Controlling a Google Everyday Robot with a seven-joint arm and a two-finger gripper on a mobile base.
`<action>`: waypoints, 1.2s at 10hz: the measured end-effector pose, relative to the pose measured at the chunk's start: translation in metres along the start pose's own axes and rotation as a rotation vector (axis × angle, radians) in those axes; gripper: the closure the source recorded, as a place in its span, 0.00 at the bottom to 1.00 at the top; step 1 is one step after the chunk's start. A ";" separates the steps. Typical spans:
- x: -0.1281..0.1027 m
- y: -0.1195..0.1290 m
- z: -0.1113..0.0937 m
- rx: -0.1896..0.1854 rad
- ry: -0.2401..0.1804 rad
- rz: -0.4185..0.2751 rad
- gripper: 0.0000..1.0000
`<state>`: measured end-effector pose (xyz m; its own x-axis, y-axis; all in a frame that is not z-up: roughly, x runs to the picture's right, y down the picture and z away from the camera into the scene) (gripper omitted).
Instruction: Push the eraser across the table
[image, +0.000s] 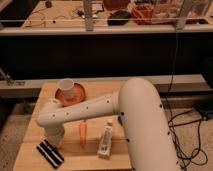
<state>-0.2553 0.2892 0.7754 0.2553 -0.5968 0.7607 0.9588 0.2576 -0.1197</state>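
1. Eraser (50, 152), a dark block with pale stripes, lies flat near the front-left corner of the wooden desk (30, 150), close to the front edge
2. Its long axis runs on a diagonal, from upper left to lower right as the camera sees it
3. End effector (54, 137) is at the lower end of the white arm (100, 107), low over the desk just behind the eraser and a little toward the desk's middle; whether it touches the eraser I cannot tell
4. Whether the fingers are apart or together I cannot tell, since the wrist hides them
5. The relation that matters: the eraser sits on the near, front-left side of the end effector, so a push from this spot would likely drive it toward the front edge; a push along the desk would need contact on one of its long sides
6. Just to the right lie an orange carrot (82, 133) and a white tube (106, 140), both pointing front to back; behind them an orange plate (77, 95) holds a white cup (65, 86)
7. Only one arm is present, and it is already near the eraser
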 end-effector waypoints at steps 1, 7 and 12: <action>-0.009 -0.011 -0.005 0.020 -0.040 -0.028 0.99; -0.037 -0.042 0.008 0.022 -0.145 -0.136 0.99; -0.069 -0.053 0.006 -0.022 -0.159 -0.229 0.99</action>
<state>-0.3242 0.3213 0.7333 0.0105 -0.5100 0.8601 0.9923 0.1118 0.0542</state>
